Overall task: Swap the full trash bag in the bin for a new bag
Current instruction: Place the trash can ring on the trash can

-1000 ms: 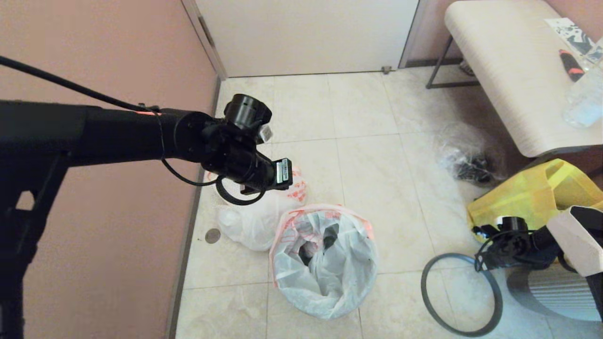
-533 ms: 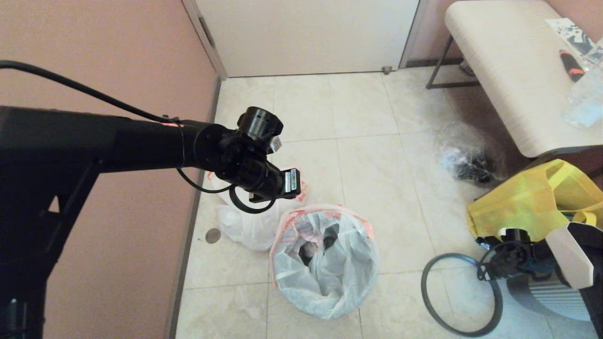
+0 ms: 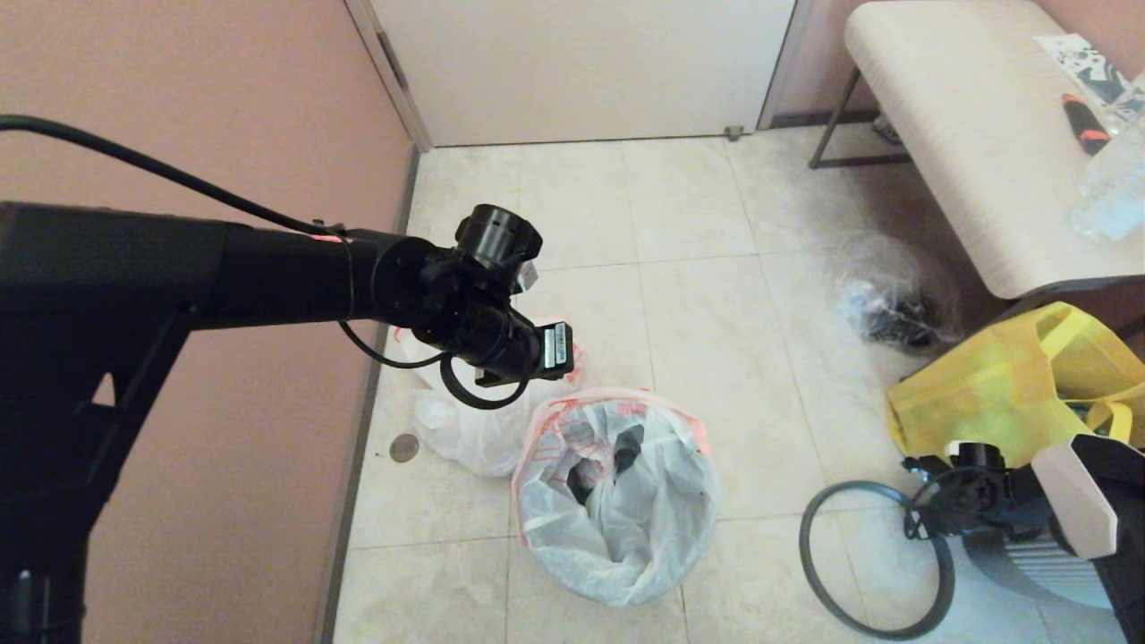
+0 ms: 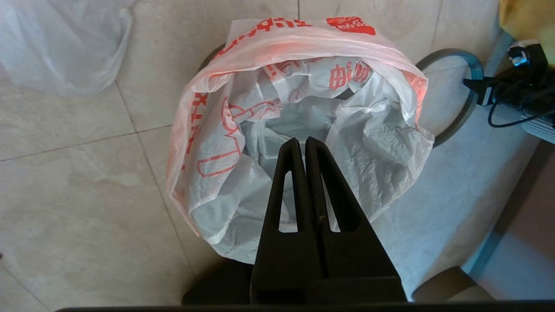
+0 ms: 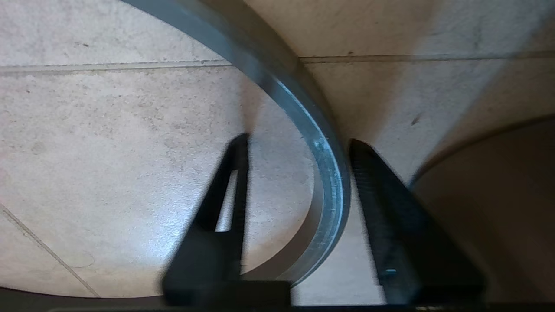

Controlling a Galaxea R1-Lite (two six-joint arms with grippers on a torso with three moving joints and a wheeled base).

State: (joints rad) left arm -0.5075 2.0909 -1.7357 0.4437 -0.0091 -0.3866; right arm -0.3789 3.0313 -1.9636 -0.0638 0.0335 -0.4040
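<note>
The new bag (image 3: 617,501), white with red drawing and characters, lines the bin and folds out over its top. Of the bin, only a dark sliver (image 4: 207,64) shows. My left gripper (image 4: 302,141) hangs shut and empty above the bag's mouth (image 4: 303,108). The full trash bag (image 3: 465,429) lies on the floor by the wall, partly behind my left wrist (image 3: 501,344). The grey hoop (image 3: 877,559) lies flat on the floor to the right. My right gripper (image 5: 298,141) is open and low, with the hoop's band (image 5: 331,173) between its fingers, untouched.
A yellow fabric tote (image 3: 1011,385) sits just behind my right arm (image 3: 971,492). A clear bag of dark items (image 3: 886,304) lies under the edge of a cream bench (image 3: 975,134). The pink wall (image 3: 179,107) runs along the left; a door (image 3: 581,63) is behind.
My left arm has swung right and slightly down, ending over the lined bin. My right gripper has dropped a little lower onto the hoop.
</note>
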